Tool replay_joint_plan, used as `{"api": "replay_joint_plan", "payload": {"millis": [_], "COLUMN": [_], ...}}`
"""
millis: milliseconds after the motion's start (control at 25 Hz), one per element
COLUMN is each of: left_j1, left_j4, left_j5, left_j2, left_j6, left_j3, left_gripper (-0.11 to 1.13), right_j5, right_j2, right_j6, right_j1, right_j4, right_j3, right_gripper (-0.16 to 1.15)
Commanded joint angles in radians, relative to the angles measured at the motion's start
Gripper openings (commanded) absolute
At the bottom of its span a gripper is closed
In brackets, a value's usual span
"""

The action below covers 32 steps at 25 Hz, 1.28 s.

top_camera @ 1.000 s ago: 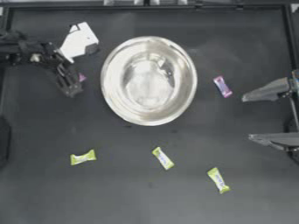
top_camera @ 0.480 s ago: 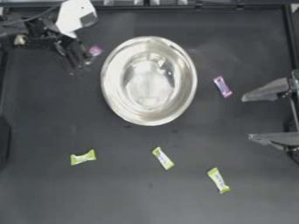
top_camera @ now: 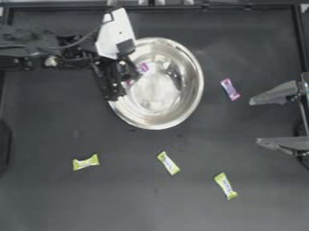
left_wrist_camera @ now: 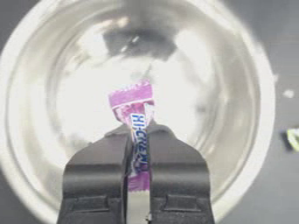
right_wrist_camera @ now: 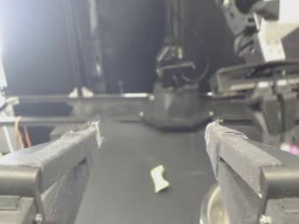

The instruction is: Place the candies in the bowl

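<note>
Since half a second ago the left gripper [top_camera: 124,74] has swung in from the table's far left corner to hang over the left side of the bowl [top_camera: 181,106], bringing the pink candy [top_camera: 142,68] with it. Its jaws are pinched narrow on that candy — the left wrist view shows the wrapper [left_wrist_camera: 136,127] clamped between the two dark fingers [left_wrist_camera: 99,166], its free end sticking out above the bowl's shiny inside [left_wrist_camera: 70,87]. The candy is held in the air above the bowl, not lying in it.

Four candies lie on the dark table [top_camera: 54,198]. A second pink one [top_camera: 229,89] sits just to the right of the bowl, apart from its rim. Three yellow-green ones lie on the near side of the bowl: one [top_camera: 86,162] to the left, one [top_camera: 168,163] roughly below the bowl's middle, and one [top_camera: 226,185] further right.

The right gripper [top_camera: 283,118] waits at the right edge of the table, jaws spread wide and gripping nothing — its wrist view looks across the table between the two open fingers [right_wrist_camera: 52,162] at a yellow-green candy [right_wrist_camera: 159,178].
</note>
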Motion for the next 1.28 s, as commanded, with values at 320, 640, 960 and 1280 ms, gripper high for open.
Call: {"api": "replay_joint_plan", "payload": {"millis": [320,640,960,1280], "left_j1": [0.018,0.017,0.005,-0.094], "left_j4": [-0.005,-0.006,-0.006,-0.009], "left_j5": [-0.026,-0.026,-0.025,-0.028], "left_j2": [0.137,0.130,-0.074,-0.420], "left_j6": [0.037,0.057,0.094,0.094], "left_j3": [-0.130,-0.120,-0.051,0.153], "left_gripper": [0.45,1.01,1.03,1.03], "right_j5": [-0.002,0.009,0.034,0.034], "right_j2": [0.012,0.011,0.011,0.011], "right_j6": [0.000,0.000,-0.003,-0.003], "right_j1": [0.002,0.002,-0.006,-0.008], "right_j4": [0.003,0.003,0.023,0.021], "right_j3": [-0.006,-0.006,-0.003,-0.003], "right_gripper": [1.00,1.00,1.00,1.00]}}
